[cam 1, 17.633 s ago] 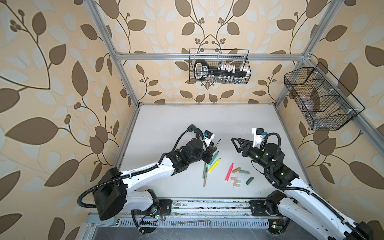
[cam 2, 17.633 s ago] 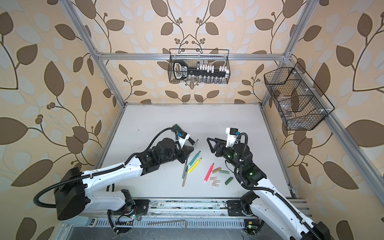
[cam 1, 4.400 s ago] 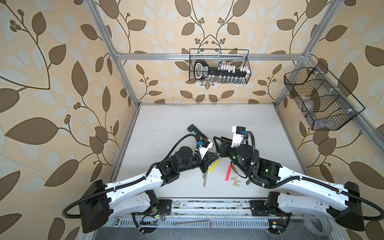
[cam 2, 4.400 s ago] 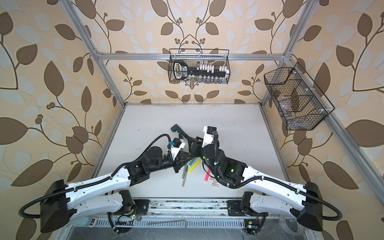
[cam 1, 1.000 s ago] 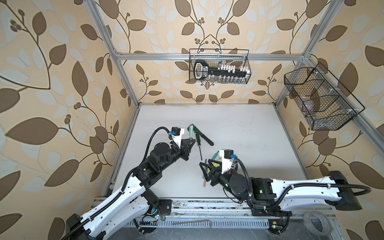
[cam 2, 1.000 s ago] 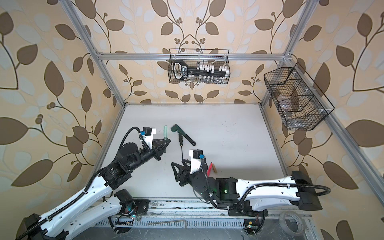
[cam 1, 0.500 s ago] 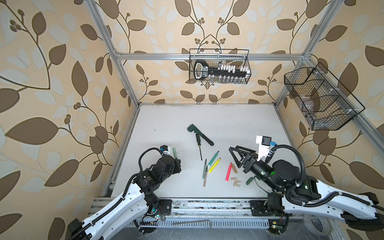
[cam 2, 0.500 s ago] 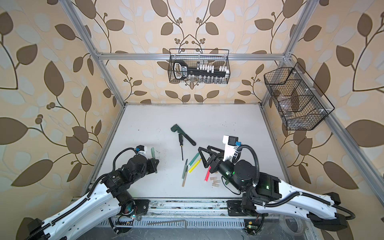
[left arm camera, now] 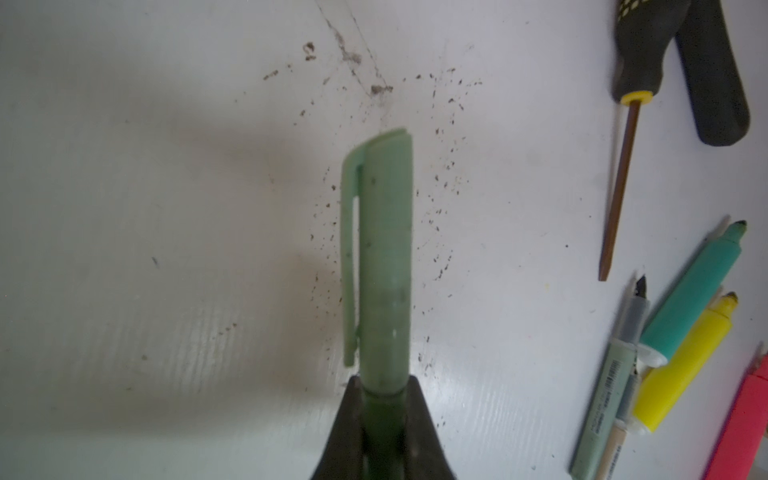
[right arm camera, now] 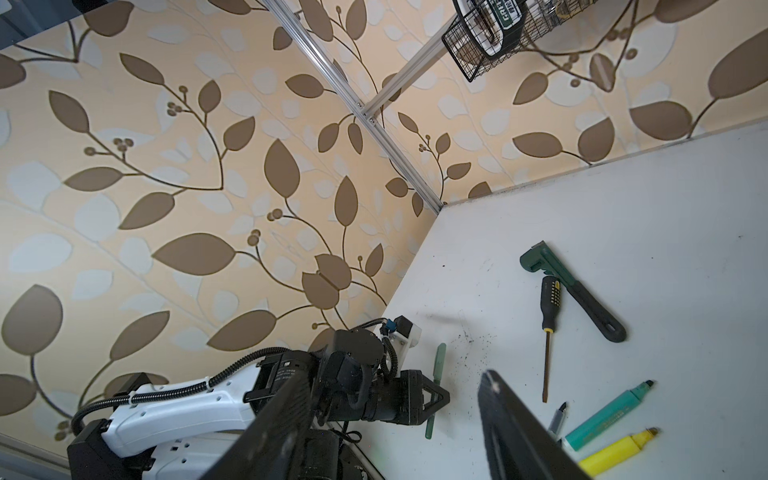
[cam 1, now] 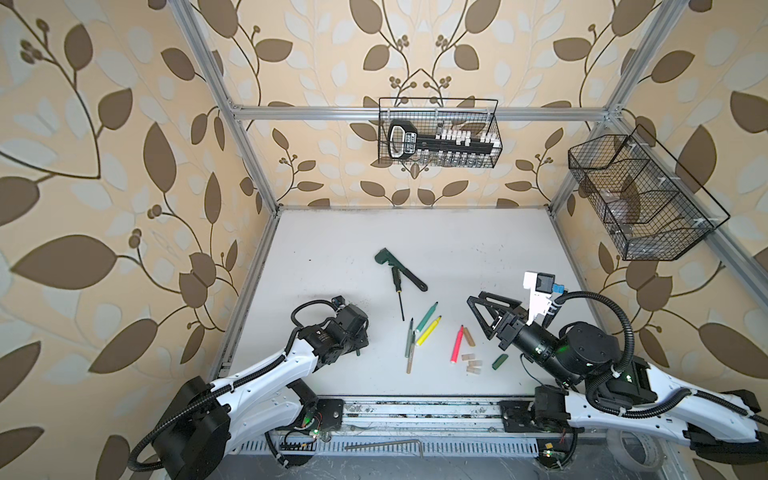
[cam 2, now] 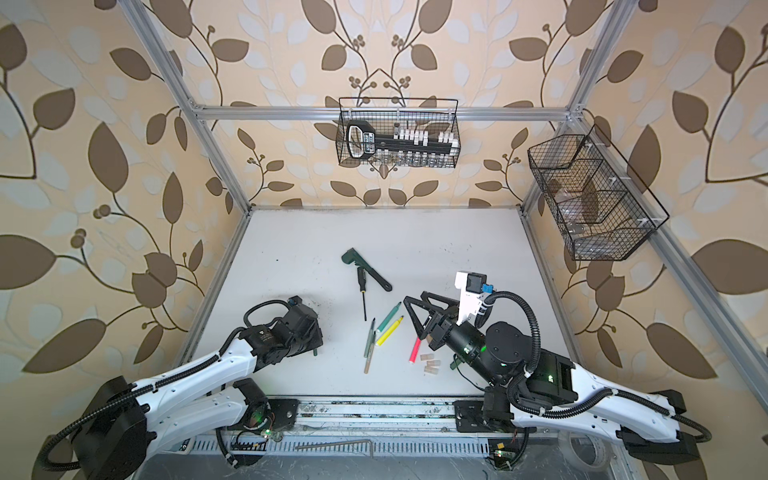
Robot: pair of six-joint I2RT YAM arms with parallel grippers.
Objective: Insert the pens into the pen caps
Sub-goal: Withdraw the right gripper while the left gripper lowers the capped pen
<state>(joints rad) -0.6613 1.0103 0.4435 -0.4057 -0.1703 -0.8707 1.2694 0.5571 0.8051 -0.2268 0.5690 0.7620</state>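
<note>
Five loose pens (cam 1: 430, 330), five loose caps (cam 1: 473, 363), one capped pen (left arm camera: 384, 266) held.

Beige walls (cam 1: 124, 174) with brown leaves all round, scuffed white table (cam 1: 478, 245) below, one wire basket (cam 1: 436, 99) far, a second basket (cam 1: 648, 232) hanging right.

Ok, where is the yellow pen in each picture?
Top view: the yellow pen lies slanted between the teal pen and the pink pen.
Top view: the yellow pen lies between the same two.
Left wrist: the yellow pen lies between teal and pink.
Right wrist: the yellow pen lies beside the teal pen; pink is not in view.
Shared landmark: the teal pen, alongside it in every view.
</note>
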